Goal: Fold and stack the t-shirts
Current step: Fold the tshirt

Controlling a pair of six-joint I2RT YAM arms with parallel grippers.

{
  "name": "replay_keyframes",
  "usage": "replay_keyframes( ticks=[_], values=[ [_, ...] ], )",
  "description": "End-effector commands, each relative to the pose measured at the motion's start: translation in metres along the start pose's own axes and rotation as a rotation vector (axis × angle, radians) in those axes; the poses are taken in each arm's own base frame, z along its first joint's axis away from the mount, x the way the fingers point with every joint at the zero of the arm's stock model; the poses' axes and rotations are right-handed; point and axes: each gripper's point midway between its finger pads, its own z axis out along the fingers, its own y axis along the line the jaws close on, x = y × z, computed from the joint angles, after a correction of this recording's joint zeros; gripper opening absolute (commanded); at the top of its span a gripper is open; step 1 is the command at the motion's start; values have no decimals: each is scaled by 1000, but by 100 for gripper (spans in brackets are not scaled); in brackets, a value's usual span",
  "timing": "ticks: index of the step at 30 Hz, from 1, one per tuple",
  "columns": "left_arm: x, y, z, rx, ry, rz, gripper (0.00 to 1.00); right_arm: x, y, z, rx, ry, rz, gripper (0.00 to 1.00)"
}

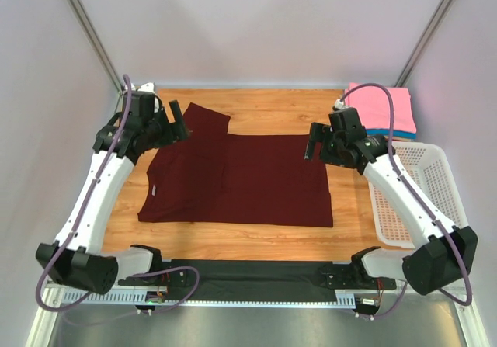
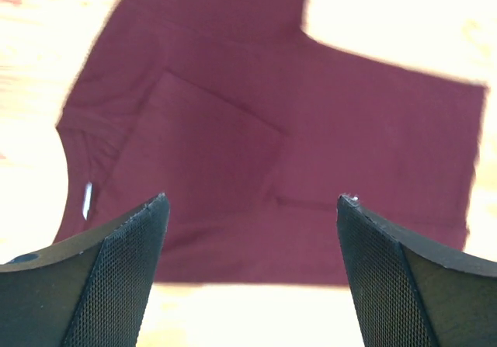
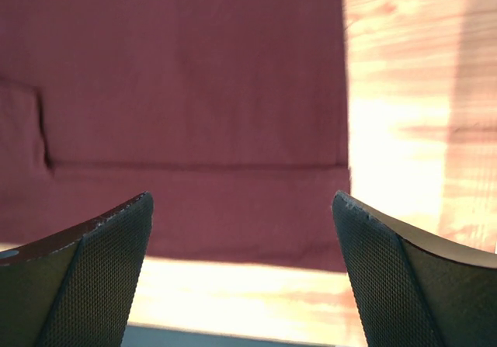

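A dark maroon t-shirt (image 1: 237, 180) lies flat on the wooden table, its near long side folded in, one sleeve (image 1: 205, 119) sticking out at the far left. In the left wrist view the shirt (image 2: 272, 145) covers much of the frame, a small white label (image 2: 87, 199) at its neck. My left gripper (image 1: 179, 121) hovers open above the far-left sleeve, with nothing between its fingers (image 2: 132, 269). My right gripper (image 1: 313, 142) hangs open over the shirt's far-right corner (image 3: 194, 114), also empty. Folded pink and blue t-shirts (image 1: 384, 110) are stacked at the far right.
A white perforated basket (image 1: 423, 192) stands at the right edge, beside the right arm. Bare wooden table (image 1: 264, 102) shows beyond the shirt and along its near side. A dark strip (image 1: 248, 273) runs between the arm bases.
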Motion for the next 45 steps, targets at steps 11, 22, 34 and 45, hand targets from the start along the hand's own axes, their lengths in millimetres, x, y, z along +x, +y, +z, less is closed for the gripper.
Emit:
replay_keyframes(
  ticks=[11, 22, 34, 45],
  values=[
    [-87, 59, 149, -16, -57, -110, 88, -103, -22, 92, -86, -87, 113, 91],
    [-79, 94, 297, 26, 178, -61, 84, -126, -25, 182, -124, -10, 94, 70],
    [-89, 95, 364, 99, 84, -83, 82, -96, -62, 264, -31, 83, 96, 64],
    [-78, 84, 407, 171, 81, -234, 75, -95, -49, 268, -133, 133, 241, 67]
  ],
)
